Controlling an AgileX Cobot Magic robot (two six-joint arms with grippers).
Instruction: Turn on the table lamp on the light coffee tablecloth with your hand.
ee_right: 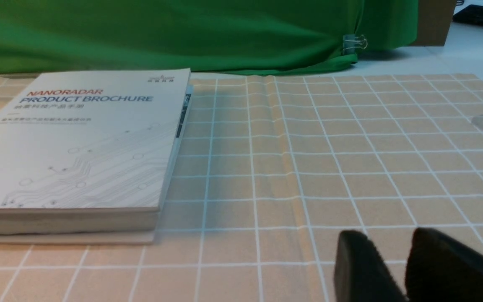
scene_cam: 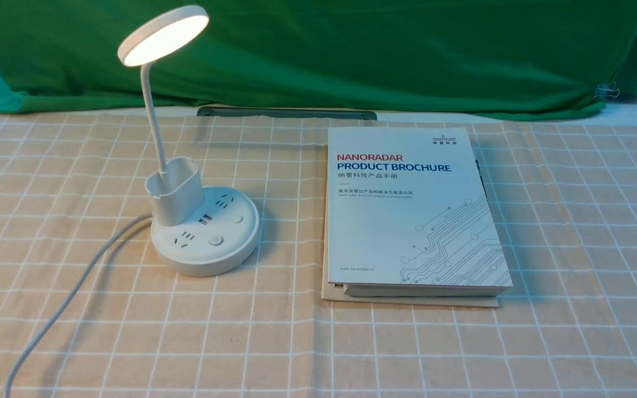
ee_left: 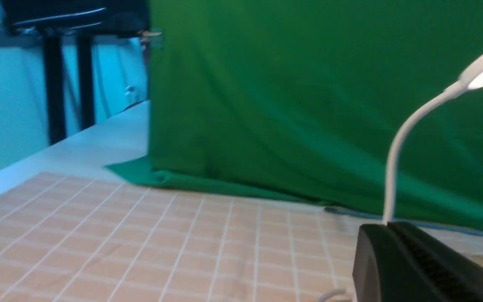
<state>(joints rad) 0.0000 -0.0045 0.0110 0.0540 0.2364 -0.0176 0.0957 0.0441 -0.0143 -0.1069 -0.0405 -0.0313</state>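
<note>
The white table lamp [scene_cam: 205, 243] stands on the light coffee tablecloth [scene_cam: 296, 342] at the left. Its disc head [scene_cam: 163, 36] glows. The base shows sockets and two round buttons; a white cord [scene_cam: 69, 298] runs off to the front left. Neither hand shows in the front view. In the left wrist view my left gripper [ee_left: 386, 226] has its black jaws pressed together and empty, high over the cloth [ee_left: 141, 251], with the lamp's neck [ee_left: 396, 155] behind it. In the right wrist view my right gripper [ee_right: 388, 241] is open and empty above the cloth [ee_right: 329, 159].
A thick white "NANORADAR PRODUCT BROCHURE" book [scene_cam: 412, 210] lies right of the lamp, on a thinner booklet; it also shows in the right wrist view [ee_right: 78, 142]. A green backdrop cloth [scene_cam: 379, 50] hangs along the far edge, held by a binder clip [scene_cam: 606, 91].
</note>
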